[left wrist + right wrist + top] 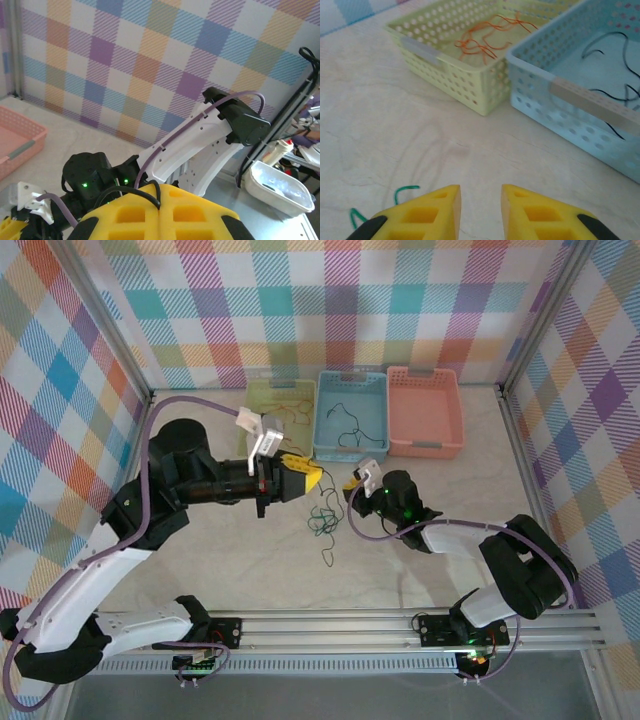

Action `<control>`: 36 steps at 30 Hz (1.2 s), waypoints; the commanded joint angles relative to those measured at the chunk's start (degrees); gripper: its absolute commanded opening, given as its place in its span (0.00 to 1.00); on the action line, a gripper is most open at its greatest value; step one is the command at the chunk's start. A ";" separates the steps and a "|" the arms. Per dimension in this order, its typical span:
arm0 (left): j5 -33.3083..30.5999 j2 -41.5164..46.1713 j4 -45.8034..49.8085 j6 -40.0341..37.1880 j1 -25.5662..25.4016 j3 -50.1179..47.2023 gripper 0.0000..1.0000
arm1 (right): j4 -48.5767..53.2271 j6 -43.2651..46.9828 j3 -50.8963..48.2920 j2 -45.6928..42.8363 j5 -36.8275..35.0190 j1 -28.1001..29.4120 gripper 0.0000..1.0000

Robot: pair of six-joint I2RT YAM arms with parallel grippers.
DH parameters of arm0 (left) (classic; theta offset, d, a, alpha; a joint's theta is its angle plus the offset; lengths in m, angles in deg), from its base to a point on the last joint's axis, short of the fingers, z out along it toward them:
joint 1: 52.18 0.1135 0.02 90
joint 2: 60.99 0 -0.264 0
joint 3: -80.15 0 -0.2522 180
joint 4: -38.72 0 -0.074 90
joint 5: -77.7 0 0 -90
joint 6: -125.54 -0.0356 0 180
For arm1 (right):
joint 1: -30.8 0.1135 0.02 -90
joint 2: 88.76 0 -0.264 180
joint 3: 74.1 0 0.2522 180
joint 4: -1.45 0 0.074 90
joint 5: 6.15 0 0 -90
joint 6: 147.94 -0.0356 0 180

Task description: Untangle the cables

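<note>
Green cables [322, 522] lay in a loose tangle on the table [250, 565], between the two grippers and in front of the blue basket [350, 452]. Orange cables [480, 42] sat in the yellow-green basket [420, 50], black cables [620, 60] in the blue one. Pink basket [425, 447] was just right of those.

Left gripper [305, 478] was fully closed above the tangle. A thin dark wire [125, 190] crossed its fingertips; couldn't tell if it was pinched. Right gripper [480, 200] sat low over the table, jaws slightly apart, nothing between them, a green strand just beside it.
</note>
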 commanded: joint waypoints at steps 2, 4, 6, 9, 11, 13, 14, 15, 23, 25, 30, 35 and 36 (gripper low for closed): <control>-5.56 3.51 -2.13 2.34 -0.92 -0.59 0.00 | 3.07 -2.58 2.23 1.05 -3.52 -0.65 0.29; -7.69 4.64 -2.40 2.39 -0.91 -0.46 0.00 | 3.17 -2.96 2.14 0.96 -3.75 -0.83 0.29; -11.13 5.41 -1.91 2.19 -0.92 -0.51 0.00 | 2.86 -3.28 1.86 0.87 -3.91 -1.03 0.29; -15.41 5.55 -1.41 1.82 -0.96 -0.47 0.00 | 2.43 -3.94 1.47 0.29 -5.08 -1.20 0.29; -17.26 4.92 -1.46 1.55 -0.90 -0.22 0.00 | 1.45 -4.18 0.61 -0.46 -6.03 -1.27 0.29; -19.72 3.69 -1.42 1.17 -0.93 0.60 0.00 | 0.03 -4.61 -0.48 -1.35 -7.34 -1.43 0.30; -20.85 2.86 -1.43 0.98 -0.94 1.08 0.00 | -0.43 -4.92 -0.87 -1.73 -8.02 -1.53 0.30; -22.10 1.77 -1.39 0.65 -0.92 1.83 0.00 | -0.90 -5.30 -1.31 -2.06 -8.90 -1.58 0.30; -29.14 -10.37 -2.59 -0.41 1.01 11.44 0.00 | -3.47 -9.31 -4.24 -5.74 -17.66 -2.23 0.31; -29.69 -14.34 -2.70 0.14 2.55 14.50 0.00 | -4.31 -10.17 -5.24 -6.78 -19.78 -2.49 0.30; -27.84 -23.96 -4.14 1.70 6.88 21.58 0.00 | -7.30 -9.74 -8.06 -10.04 -22.42 -2.76 0.29; -27.15 -35.42 -2.40 2.56 11.04 32.21 0.00 | -7.06 -10.00 -7.72 -9.34 -21.92 -2.77 0.29; -26.50 -37.98 -2.40 2.58 11.83 34.45 0.00 | -6.92 -10.00 -7.60 -9.24 -21.85 -2.77 0.29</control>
